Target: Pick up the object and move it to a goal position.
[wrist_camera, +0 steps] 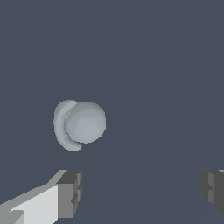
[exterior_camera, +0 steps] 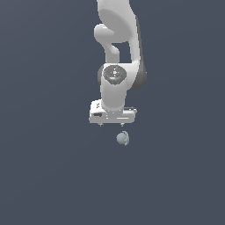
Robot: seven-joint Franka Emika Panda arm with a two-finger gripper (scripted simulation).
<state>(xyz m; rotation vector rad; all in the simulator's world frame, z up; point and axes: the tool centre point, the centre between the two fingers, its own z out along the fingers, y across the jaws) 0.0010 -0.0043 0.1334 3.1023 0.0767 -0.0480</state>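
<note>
The object is a small pale grey-blue roundish ball (exterior_camera: 122, 139) with a curved rim on one side. It lies on the dark grey floor just below the white gripper (exterior_camera: 112, 125) in the exterior view, slightly toward that view's right. In the wrist view the ball (wrist_camera: 81, 124) sits ahead of the fingers, apart from them. The two dark grey fingertips (wrist_camera: 70, 192) stand wide apart with nothing between them. The gripper (wrist_camera: 140, 192) is open and empty.
The white Panda arm (exterior_camera: 116, 52) rises from the gripper toward the top of the exterior view. The floor (exterior_camera: 44, 154) is a plain dark grey-blue surface with no other objects in view.
</note>
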